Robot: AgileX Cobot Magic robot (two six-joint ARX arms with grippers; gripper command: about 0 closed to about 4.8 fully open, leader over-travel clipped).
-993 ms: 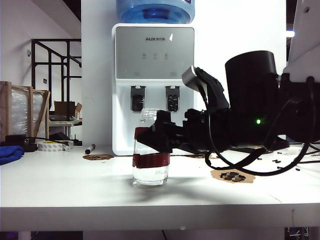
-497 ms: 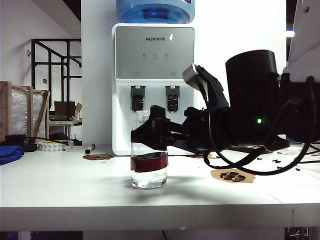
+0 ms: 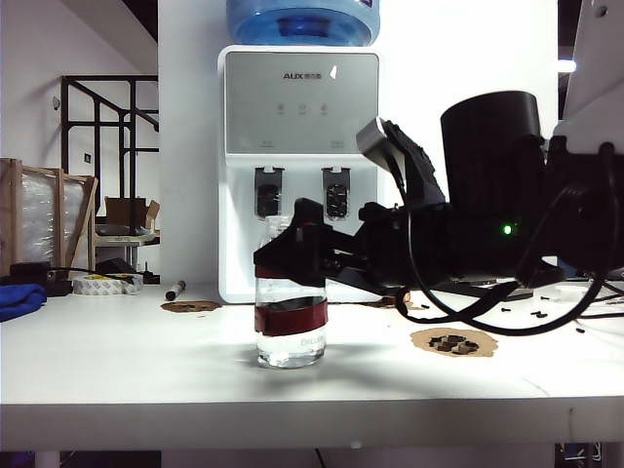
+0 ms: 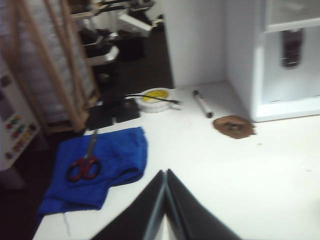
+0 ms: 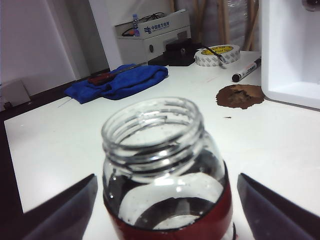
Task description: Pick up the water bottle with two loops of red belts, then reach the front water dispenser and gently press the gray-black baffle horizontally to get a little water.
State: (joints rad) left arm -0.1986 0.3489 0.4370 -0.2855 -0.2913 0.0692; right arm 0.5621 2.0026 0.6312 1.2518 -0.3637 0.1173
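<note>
The right arm reaches in level from the right of the exterior view, its black body low over the table (image 3: pixel 146 370) and its wrist pointing left; the right gripper (image 3: pixel 290 255) sits at the bottle (image 3: pixel 290 317), its fingers (image 5: pixel 60 210) spread wide, one on each side of the glass and not touching it in the right wrist view. The left gripper (image 4: pixel 166 205) shows only in its own wrist view, fingers pressed together into a dark wedge, held above bare white tabletop and gripping nothing.

The table is white and plain; a blue cloth (image 4: pixel 102 165) lies at its far left edge with red-handled scissors (image 4: pixel 85 165) on it; a roll of tape (image 4: pixel 156 99), a marker (image 4: pixel 202 104) and a brown patch (image 4: pixel 234 126) lie near the dispenser's foot; another brown patch (image 3: pixel 453 342) lies under the right arm. Behind are a white wall, a wooden crate (image 3: pixel 44 219) and a black stair railing (image 3: pixel 102 136).

The bottle stands upright on the table, open-mouthed, a red band round its body, a little water in the bottom; it is in front of the dispenser (image 3: pixel 299 166) and apart from it, roughly in line with the gap between the two dark taps (image 3: pixel 269 192); the right gripper's fingers flank its upper part, just beside it.
</note>
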